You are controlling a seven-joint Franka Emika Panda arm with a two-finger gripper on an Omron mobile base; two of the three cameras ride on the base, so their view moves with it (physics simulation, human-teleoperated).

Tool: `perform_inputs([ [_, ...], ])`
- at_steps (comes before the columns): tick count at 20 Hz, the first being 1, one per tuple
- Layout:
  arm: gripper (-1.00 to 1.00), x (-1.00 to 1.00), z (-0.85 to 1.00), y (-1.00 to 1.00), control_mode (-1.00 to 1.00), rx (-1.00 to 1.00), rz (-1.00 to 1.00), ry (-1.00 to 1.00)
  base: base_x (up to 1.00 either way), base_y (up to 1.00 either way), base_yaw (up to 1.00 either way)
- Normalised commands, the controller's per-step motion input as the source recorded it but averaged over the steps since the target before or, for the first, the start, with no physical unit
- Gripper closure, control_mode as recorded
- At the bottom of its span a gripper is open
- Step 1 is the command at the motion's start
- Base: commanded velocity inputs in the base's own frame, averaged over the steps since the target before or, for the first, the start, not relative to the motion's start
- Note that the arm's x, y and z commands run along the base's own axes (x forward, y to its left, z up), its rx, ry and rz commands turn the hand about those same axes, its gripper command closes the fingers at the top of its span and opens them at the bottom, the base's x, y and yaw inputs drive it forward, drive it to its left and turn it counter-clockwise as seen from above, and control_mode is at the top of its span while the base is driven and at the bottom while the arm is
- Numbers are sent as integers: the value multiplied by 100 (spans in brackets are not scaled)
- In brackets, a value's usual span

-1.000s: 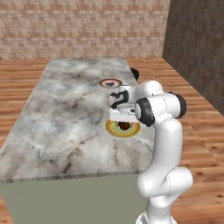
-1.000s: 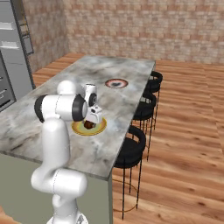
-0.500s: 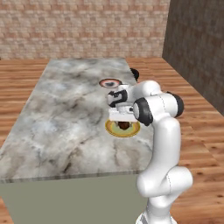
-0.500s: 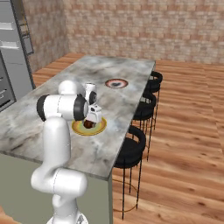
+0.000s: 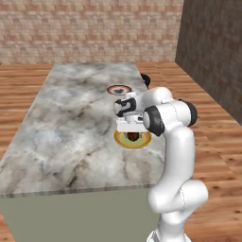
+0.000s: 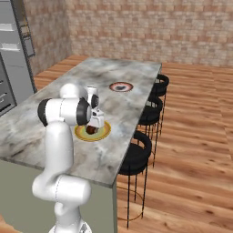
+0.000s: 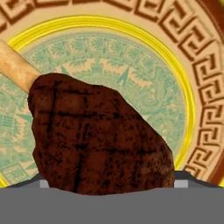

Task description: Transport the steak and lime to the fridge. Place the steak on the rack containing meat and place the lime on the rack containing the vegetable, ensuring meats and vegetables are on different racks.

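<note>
The steak [image 7: 96, 140], dark reddish-brown with a tan bone end, lies on the yellow-rimmed round plate [image 7: 131, 31] near the counter's right edge. My gripper [image 7: 113, 181] hangs low over that plate, open, with a fingertip [image 7: 42, 183] on each side of the meat. From the base cameras the steak [image 5: 134, 136] [image 6: 91, 129] peeks out under the gripper [image 5: 133, 132] [image 6: 93, 126]. Farther along the counter sits a red-rimmed dark plate [image 5: 118, 89] [image 6: 121, 86] with a small dark spot at its middle, too small to tell whether it is the lime. The fridge is out of view.
The marble counter [image 5: 71, 123] [image 6: 113, 152] is long, with wooden floor all round. Black bar stools [image 6: 142, 148] stand along its right side. Grey cabinets [image 6: 11, 63] rise at the far left of the right base view.
My hand has barely moved, still just over the steak. Plates and steak have stayed where they were.
</note>
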Motion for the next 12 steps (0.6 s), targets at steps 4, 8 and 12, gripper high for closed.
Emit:
perform_inputs([
  [4,100,-80,6,-1,-100,0,0,-17,0,0,0],
  [8,100,-97,60,0,-100,4,0,-37,0,0,0],
  [12,100,-98,80,-5,-100,8,0,-32,0,0,0],
])
